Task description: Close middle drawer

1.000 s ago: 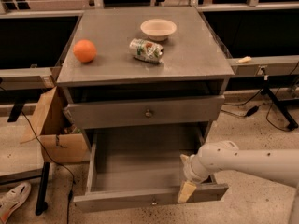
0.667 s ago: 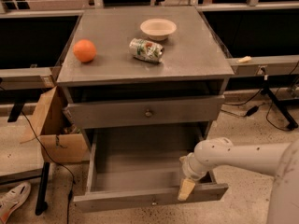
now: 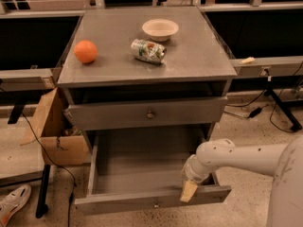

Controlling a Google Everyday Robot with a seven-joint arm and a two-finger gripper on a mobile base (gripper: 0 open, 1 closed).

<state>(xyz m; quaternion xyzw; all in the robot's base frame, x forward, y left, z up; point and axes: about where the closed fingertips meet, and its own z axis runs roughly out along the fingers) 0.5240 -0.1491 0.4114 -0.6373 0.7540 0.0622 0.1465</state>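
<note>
Orange (image 3: pixel 85 51) and tipped can (image 3: pixel 148 50) sit on the worktop (image 3: pixel 199 56). Both are round, so a hard slam could likely roll them off (the bowl (image 3: pixel 160 29) looks safer). Below the top drawer (image 3: pixel 147 113), the middle drawer (image 3: pixel 142 201) is pulled far out and empty. The hand (image 3: pixel 189 191) is at the right end of its front rim, off-centre from the knob; it is partly open; cannot tell if it is closing. Pushing from that end may skew the drawer and jam it on its rails, or the hand could slip over the rim.

Speckled floor (image 3: pixel 246 136) (cables (image 3: pixel 251 112) trailing across it), cardboard box (image 3: pixel 47 122) at left, desks (image 3: pixel 272 66) behind.
</note>
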